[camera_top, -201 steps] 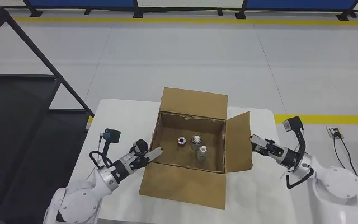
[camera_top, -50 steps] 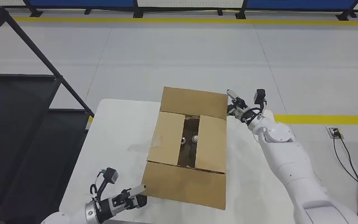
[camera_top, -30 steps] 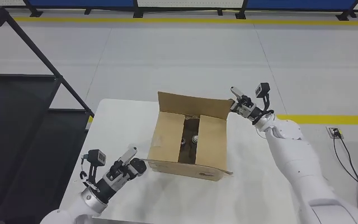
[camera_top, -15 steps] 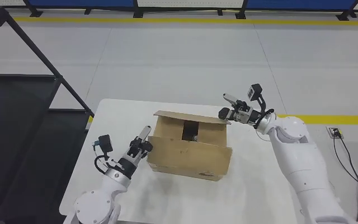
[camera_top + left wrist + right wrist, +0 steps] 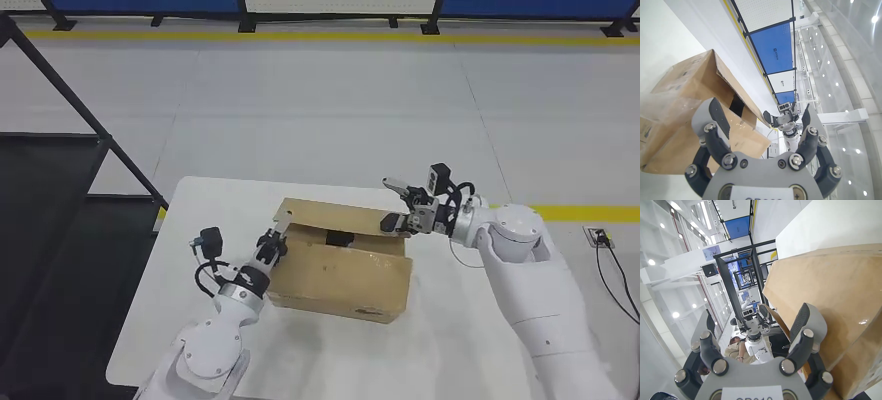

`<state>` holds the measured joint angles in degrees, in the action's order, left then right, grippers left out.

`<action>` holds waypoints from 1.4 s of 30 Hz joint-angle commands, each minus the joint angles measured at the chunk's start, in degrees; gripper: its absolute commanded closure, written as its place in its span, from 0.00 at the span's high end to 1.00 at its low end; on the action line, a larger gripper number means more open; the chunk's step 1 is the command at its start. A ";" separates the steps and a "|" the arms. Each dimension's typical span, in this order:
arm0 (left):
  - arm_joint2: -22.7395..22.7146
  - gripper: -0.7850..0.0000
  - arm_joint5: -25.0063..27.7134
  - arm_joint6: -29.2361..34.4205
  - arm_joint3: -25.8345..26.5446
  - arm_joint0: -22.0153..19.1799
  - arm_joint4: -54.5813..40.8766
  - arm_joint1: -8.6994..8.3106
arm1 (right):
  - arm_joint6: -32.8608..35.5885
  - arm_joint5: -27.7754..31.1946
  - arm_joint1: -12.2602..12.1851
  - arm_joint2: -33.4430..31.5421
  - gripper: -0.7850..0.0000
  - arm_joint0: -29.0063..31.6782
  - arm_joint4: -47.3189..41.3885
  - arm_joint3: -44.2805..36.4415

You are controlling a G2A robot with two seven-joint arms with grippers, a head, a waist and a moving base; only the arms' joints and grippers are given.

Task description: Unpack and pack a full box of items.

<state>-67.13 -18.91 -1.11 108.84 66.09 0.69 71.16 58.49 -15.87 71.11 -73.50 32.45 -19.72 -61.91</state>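
A brown cardboard box stands upright in the middle of the white table, its flaps mostly folded in with a dark gap between them; its contents are hidden. My left gripper is open at the box's left end, and in the left wrist view one finger lies against the cardboard. My right gripper is open at the box's upper right corner, and its wrist view has one finger resting on the box wall.
A black metal frame stands off the table's left side. Bare tabletop surrounds the box on the left, front and right. A yellow floor line runs behind the right arm.
The box, earlier open with small bottles showing, has had its flaps folded in. Both grippers have closed in on its two ends in the last half second.
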 commanded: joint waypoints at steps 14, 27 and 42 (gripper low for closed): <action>3.99 1.00 -2.02 -3.26 -6.04 -6.09 1.77 2.16 | -2.01 -4.89 -0.83 0.85 1.00 5.50 -0.66 -9.25; 1.45 1.00 -0.42 -7.08 -4.81 -6.00 -3.16 3.60 | -5.89 2.10 -1.29 1.18 1.00 10.92 -0.49 -13.15; -24.54 1.00 4.07 -3.86 6.29 11.65 -16.77 1.94 | -6.85 9.62 -1.46 1.34 1.00 12.92 -0.10 -12.60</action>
<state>-92.49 -14.83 -4.43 115.18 77.98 -16.16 73.09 51.63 -6.25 69.65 -72.16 45.37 -19.81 -74.50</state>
